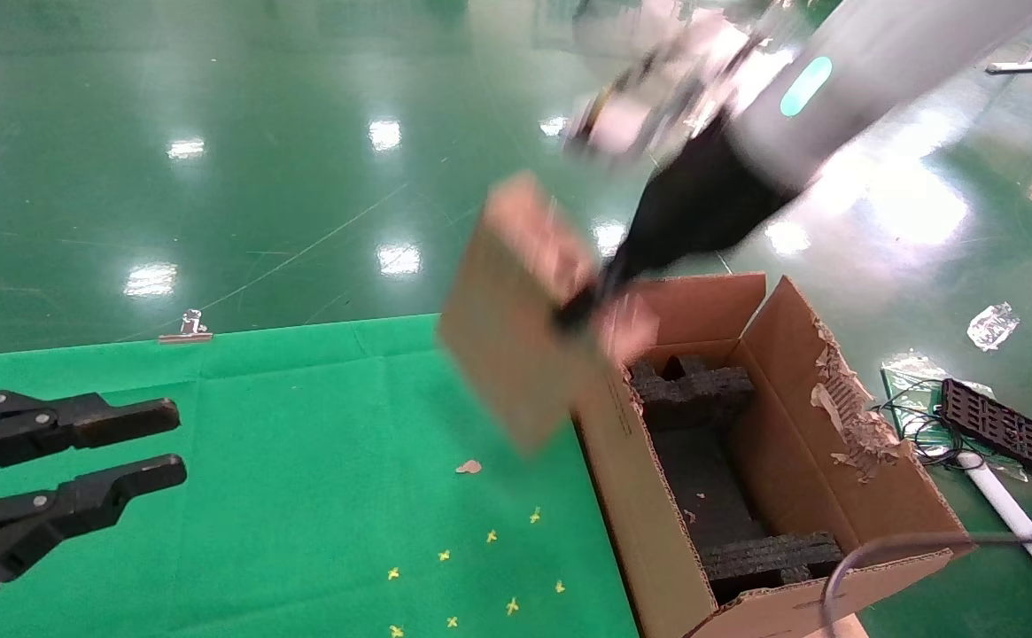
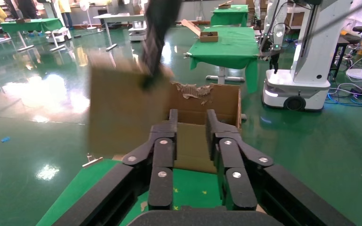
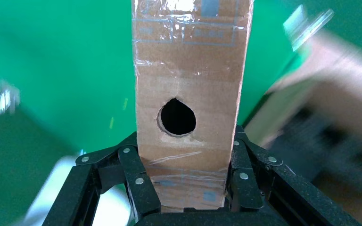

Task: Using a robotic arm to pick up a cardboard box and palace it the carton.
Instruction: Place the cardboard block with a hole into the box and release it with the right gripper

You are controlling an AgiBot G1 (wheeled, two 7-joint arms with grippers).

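Observation:
My right gripper is shut on the cardboard box, a slim brown taped box with a round hole in its narrow face. It hangs tilted in the air over the carton's left wall. In the right wrist view the fingers press both sides of the box. The carton stands open at the table's right, with black foam inserts inside and a ragged torn right flap. My left gripper is parked open at the far left above the cloth, holding nothing. From the left wrist the box shows before the carton.
A green cloth covers the table, with small yellow crosses and a cardboard scrap. A metal clip sits on its far edge. On the floor to the right lie a black tray and cables. Another robot stands beyond.

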